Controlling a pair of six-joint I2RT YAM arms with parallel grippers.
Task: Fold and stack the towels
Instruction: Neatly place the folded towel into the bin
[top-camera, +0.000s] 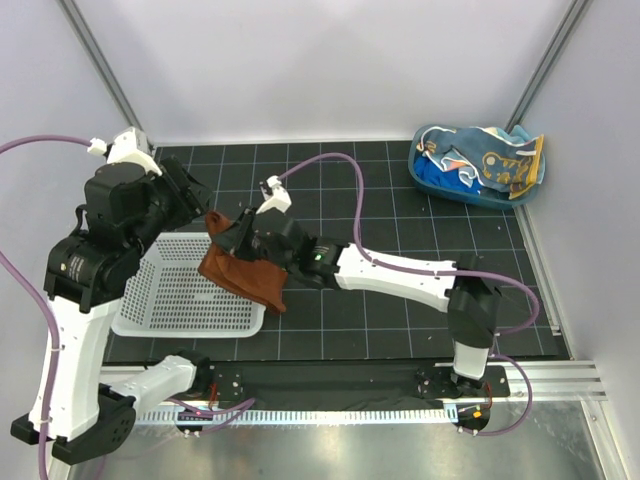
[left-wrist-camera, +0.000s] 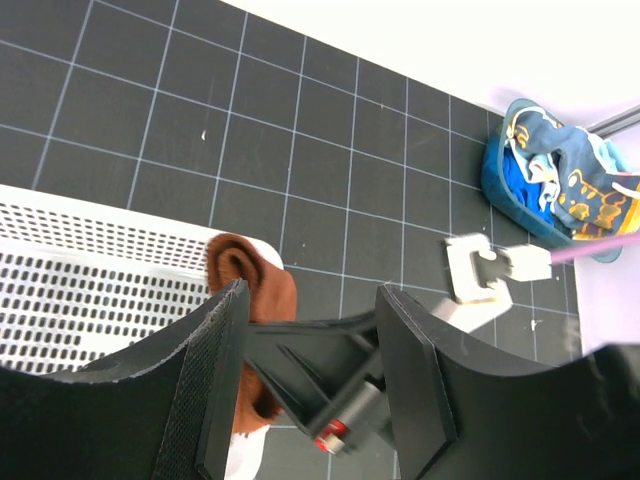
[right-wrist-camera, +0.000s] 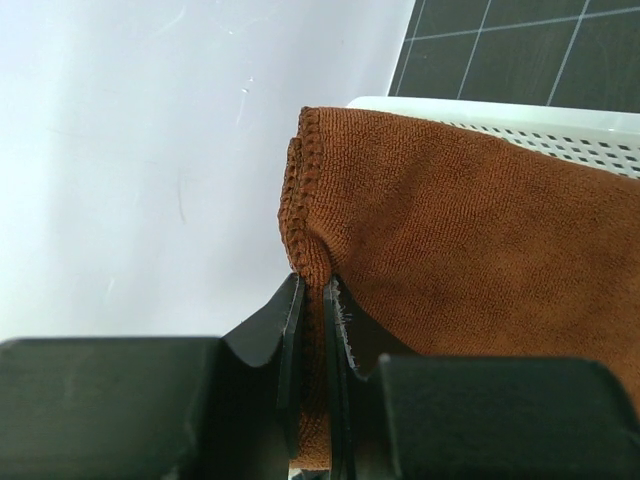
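Observation:
A rust-brown towel (top-camera: 245, 272) hangs folded over the right end of the white mesh basket (top-camera: 170, 295). My right gripper (top-camera: 232, 240) is shut on its stitched edge (right-wrist-camera: 300, 200), and the cloth (right-wrist-camera: 470, 230) drapes away to the right of the fingers. My left gripper (top-camera: 197, 197) hovers just up and left of it, open, with nothing between its pads (left-wrist-camera: 222, 380). Through its gap I see the right gripper's body and a bit of the brown towel (left-wrist-camera: 250, 275). More towels, a grey-blue one with a yellow and orange print and a royal blue one (top-camera: 440, 180), lie bunched in the blue tub (top-camera: 425, 180).
The basket (left-wrist-camera: 80, 260) sits at the near left of the black gridded mat (top-camera: 400, 225). The blue tub (left-wrist-camera: 495, 175) is in the far right corner by the wall. Purple cables loop over both arms. A metal rail runs along the near edge.

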